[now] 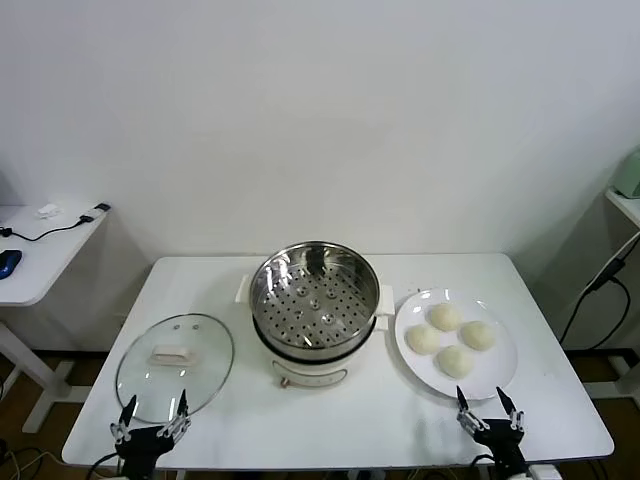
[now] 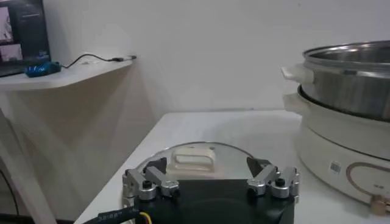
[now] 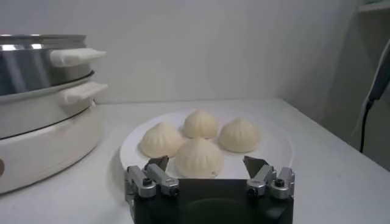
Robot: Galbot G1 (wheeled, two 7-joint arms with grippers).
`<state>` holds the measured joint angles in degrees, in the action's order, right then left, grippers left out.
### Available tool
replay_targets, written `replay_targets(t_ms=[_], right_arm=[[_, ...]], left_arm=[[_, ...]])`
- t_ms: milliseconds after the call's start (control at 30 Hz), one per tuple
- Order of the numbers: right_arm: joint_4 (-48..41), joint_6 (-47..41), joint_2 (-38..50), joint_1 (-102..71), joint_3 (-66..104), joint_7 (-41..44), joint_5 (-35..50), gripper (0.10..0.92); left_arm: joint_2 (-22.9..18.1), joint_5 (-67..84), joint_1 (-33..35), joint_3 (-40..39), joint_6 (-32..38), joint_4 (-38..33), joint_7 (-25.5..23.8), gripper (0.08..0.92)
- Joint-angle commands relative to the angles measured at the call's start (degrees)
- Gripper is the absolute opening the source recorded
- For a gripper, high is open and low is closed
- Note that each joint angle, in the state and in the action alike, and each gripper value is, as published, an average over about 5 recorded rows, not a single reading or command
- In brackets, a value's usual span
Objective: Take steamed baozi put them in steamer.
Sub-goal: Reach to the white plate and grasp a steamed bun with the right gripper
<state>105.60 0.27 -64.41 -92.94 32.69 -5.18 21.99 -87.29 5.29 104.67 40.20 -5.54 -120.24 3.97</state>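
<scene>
Four steamed baozi (image 1: 450, 337) on white plate (image 1: 505, 375), table's right side. Steamer (image 1: 314, 300) mid-table, uncovered; glass lid (image 1: 175, 366) flat toward the left edge. Left gripper (image 1: 151, 415) and right gripper (image 1: 489, 409) at the front edge, both spread wide, holding nothing.

Your head camera looks down over the whole table (image 1: 330, 420). Each wrist camera sits low at the near edge, facing the wall; both catch the steamer (image 2: 347, 115) from opposite sides.
</scene>
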Motion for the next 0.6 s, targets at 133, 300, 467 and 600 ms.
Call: replay_targets(t_ms=[133,300,467,600], right_arm=[[-7.8,-16.0,11.8,28.8,-1.1,6.6,-6.5,0.823],[-19.9,-16.9,24.0,49.3,-15.6,22.8,-9.8,0.823],[-26.8,-11.6,36.3,66.7,-36.3,47.5,-11.0,0.823],[-31.6,-3.4,40.9,84.0,-58.0,64.5,-14.9,0.823]], left_arm=[[0.2,-0.1,-0.2,-0.9,0.2,-0.2,0.3,0.823],[0.3,-0.2,-0.5,-1.5,0.3,-0.2,0.2,0.823],[0.2,-0.7,-0.9,-1.8,0.4,0.1,0.2,0.823],[0.0,-1.1,-1.1,-1.9,0.8,0.5,0.2,0.823]])
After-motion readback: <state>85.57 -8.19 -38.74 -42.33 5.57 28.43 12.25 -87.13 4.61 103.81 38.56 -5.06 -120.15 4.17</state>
